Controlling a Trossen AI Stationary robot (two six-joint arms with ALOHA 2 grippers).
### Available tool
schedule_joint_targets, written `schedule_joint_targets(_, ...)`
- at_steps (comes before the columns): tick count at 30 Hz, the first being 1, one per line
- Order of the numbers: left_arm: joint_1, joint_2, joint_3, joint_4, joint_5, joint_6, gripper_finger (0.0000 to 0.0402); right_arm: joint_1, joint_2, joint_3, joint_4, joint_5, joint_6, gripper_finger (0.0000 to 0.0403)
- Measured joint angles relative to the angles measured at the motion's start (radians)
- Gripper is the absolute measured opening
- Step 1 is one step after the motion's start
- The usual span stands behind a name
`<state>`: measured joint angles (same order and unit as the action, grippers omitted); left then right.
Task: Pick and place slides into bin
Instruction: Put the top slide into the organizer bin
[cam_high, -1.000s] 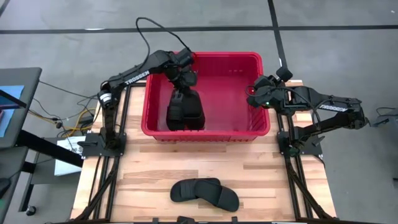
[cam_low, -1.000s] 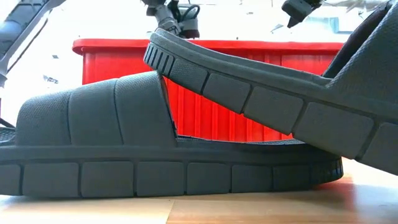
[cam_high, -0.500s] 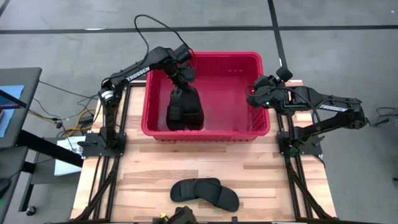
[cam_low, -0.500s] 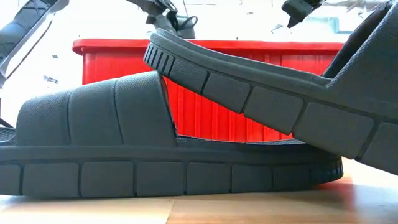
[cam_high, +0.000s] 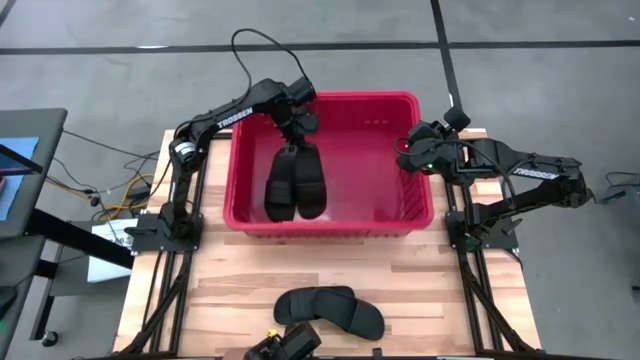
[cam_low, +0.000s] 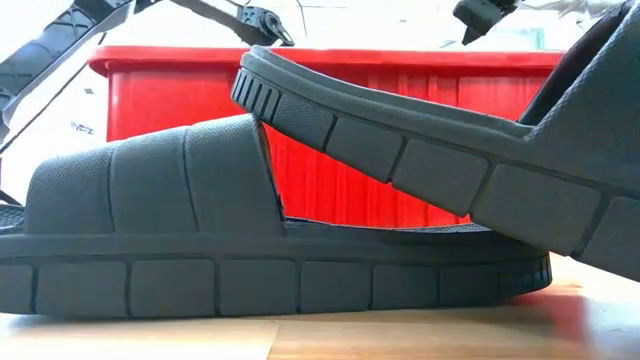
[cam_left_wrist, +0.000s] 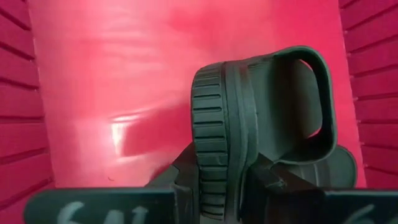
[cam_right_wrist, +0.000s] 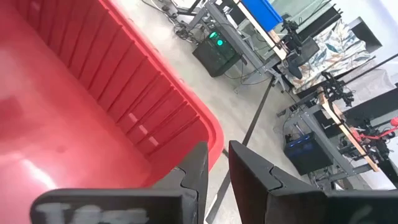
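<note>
- The left pincer (cam_high: 296, 135) is seen over the back left part of the red bin (cam_high: 420, 205), clamped on the edge of a black slide (cam_left_wrist: 214, 155); in the left wrist view the ribbed sole edge is pinched between the two dark fingers (cam_left_wrist: 183, 180).
- Two slides (cam_high: 295, 185) are seen side by side inside the bin, hanging or lying below that pincer; whether both are gripped cannot be told.
- The right pincer (cam_high: 408, 152) is held at the bin's right rim, its fingers (cam_right_wrist: 196, 168) drawn close with a narrow gap between them, and nothing is held in it.
- The bin is placed at the far side of the tabletop (cam_high: 420, 290).
- Two more slides (cam_high: 328, 310) are left near the front edge of the tabletop, one lying partly across the other.
</note>
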<state>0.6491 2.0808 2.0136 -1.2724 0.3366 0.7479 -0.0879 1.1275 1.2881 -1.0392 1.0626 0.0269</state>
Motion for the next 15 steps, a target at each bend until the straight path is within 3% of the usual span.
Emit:
schedule_joint_targets(10, 0.006, 0.000, -0.001, 0.001, -0.002, 0.002, 0.0050, 0.000, 0.000, 0.000, 0.000, 0.000, 0.000, 0.0056)
schedule_joint_targets(15, 0.005, 0.000, -0.001, 0.002, -0.033, 0.002, 0.0084, 0.000, 0.000, 0.000, 0.000, 0.000, 0.000, 0.0056)
